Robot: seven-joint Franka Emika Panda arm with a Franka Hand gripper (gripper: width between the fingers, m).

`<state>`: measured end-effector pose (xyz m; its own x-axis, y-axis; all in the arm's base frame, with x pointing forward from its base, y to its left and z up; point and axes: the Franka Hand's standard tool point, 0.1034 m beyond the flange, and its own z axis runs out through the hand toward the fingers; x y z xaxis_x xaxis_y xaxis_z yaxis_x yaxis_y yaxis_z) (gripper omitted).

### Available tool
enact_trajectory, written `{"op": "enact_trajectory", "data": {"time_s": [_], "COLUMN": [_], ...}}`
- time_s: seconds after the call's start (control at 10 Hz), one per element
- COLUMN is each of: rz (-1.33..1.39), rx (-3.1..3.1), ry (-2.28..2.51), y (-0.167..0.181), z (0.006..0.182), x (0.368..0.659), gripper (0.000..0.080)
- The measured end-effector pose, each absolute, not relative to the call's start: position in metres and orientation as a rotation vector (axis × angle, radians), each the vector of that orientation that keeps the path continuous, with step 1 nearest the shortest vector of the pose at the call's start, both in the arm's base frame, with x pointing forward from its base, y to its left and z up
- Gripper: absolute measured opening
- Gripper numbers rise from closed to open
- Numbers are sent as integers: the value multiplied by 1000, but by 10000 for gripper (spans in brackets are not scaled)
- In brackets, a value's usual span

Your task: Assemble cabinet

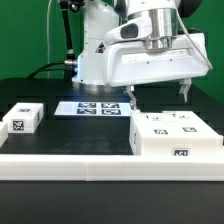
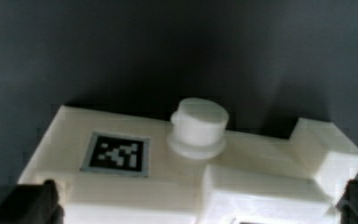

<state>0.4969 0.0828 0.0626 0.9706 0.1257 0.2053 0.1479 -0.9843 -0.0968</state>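
The cabinet's large white box [image 1: 175, 133] lies on the black table at the exterior view's right, with several square tags on its top face. A smaller white tagged piece [image 1: 22, 118] lies at the exterior view's left. My gripper [image 1: 158, 95] hangs just above the big box with its fingers spread wide and nothing between them. In the wrist view a white part [image 2: 140, 175] fills the lower half of the picture, with one black-and-white tag [image 2: 119, 152], a short round peg [image 2: 199, 125] and a raised step. My gripper [image 2: 197, 205] is open, with a dark finger [image 2: 30, 205] at each side of the part.
The marker board [image 1: 95, 107] lies flat at the back middle, in front of the white robot base [image 1: 95, 60]. A long white ledge [image 1: 90, 165] runs along the table's front edge. Bare black table lies between the small piece and the box.
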Motion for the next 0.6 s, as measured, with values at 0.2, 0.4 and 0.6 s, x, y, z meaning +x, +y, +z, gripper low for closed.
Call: {"op": "enact_trajectory", "data": {"time_s": [0.2, 0.4, 0.6], "rz": [-276, -263, -294], "rx": [-3004, -3012, -2997], "ry": [45, 173, 331], "y": [95, 102, 98], "z": [60, 57, 47], "x": [491, 488, 486], "gripper": [797, 797, 797]}}
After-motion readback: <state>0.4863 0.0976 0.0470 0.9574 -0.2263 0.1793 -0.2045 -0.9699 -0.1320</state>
